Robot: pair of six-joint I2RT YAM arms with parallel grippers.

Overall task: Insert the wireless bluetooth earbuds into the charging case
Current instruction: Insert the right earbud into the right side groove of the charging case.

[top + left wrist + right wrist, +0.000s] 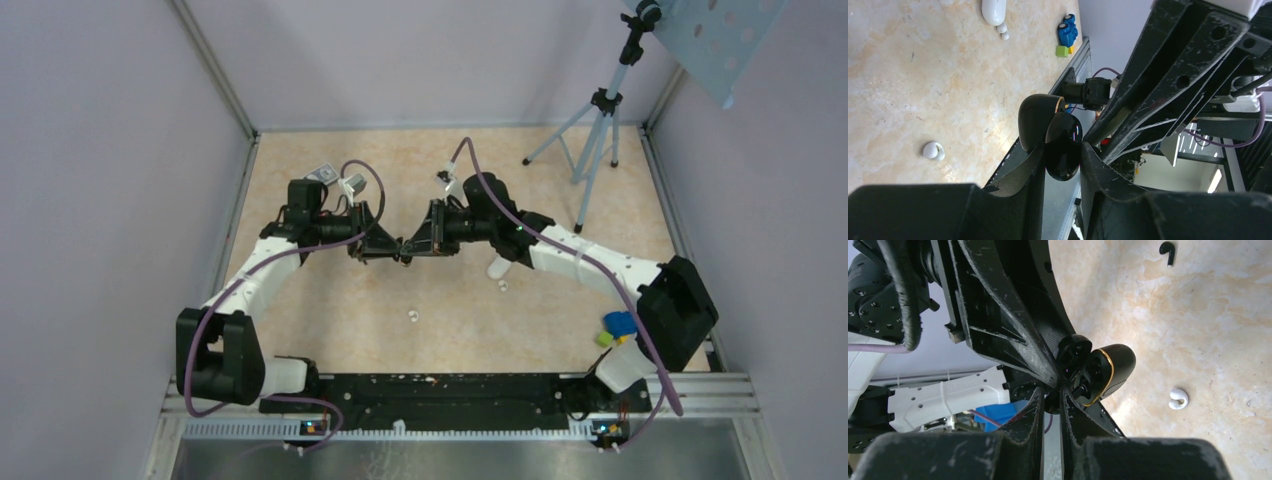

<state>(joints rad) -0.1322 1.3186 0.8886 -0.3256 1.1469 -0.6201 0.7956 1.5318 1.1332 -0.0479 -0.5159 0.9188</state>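
Two grippers meet over the middle of the table (330,310), well apart from the side walls (120,200): left gripper (1062,150) is clamped on an open black gold-rimmed case (1040,117), right gripper (1051,392) pinched nearly closed against it. White charging case (497,267) lies beside the right arm, earbud (502,286) just beside it, second earbud (412,317) alone nearer the front edge

Charging case (994,10) — earbud (1005,36) beside, earbud (933,150) apart

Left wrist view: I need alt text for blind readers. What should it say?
The left gripper clamps an open glossy black case, the right gripper meeting it. A white earbud and a white case lie on the table.
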